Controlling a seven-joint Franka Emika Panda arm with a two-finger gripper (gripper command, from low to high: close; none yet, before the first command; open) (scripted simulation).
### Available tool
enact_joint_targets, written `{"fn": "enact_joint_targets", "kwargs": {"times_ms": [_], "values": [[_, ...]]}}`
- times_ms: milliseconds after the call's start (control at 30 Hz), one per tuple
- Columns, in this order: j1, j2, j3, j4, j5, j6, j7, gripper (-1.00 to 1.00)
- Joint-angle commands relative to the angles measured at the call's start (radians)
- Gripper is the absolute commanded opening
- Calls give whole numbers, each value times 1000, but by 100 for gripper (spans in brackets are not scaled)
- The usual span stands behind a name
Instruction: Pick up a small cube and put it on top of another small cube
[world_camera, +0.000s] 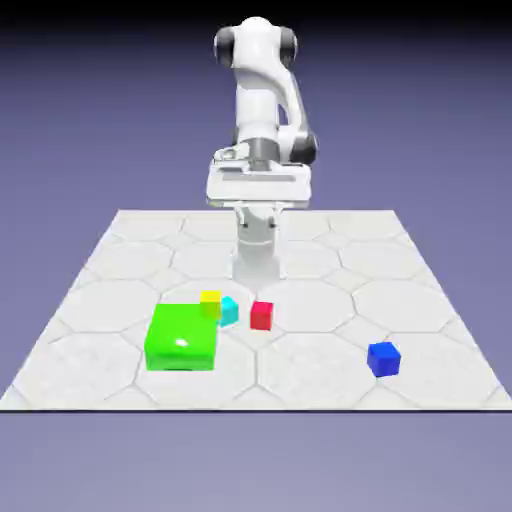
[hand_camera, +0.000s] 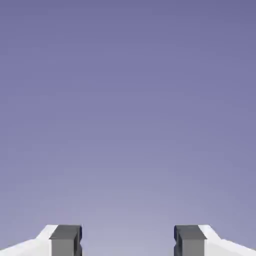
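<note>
Left to right in the exterior view, everything is placed by the green block (world_camera: 181, 338). The yellow cube (world_camera: 210, 304) shows at its far right corner; whether it rests on the block or stands just behind, the picture cannot tell. The cyan cube (world_camera: 229, 311) sits just beside the block's right side, toward its far end, turned at an angle. The gripper (hand_camera: 128, 241) is raised high above the block's level, to its right and on its far side, fingers wide apart with nothing between them. The red cube (world_camera: 261, 316) stands near the block, right of the cyan one, and the blue cube (world_camera: 384, 359) lies well apart to the block's right. The task leaves open which cube is wanted, but all four lie lower than the gripper and out toward the camera. None has a long axis to follow, only faces to square up with. The hand view holds only backdrop, so the hand probably needs to tip downward as it reaches out and descends.
</note>
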Motion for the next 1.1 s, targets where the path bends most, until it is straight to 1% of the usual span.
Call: {"fn": "enact_joint_targets", "kwargs": {"times_ms": [0, 1067], "values": [[13, 33, -8, 16, 44, -36, 11, 0], [443, 1095, -274, 538, 1435, -1186, 375, 0]]}}
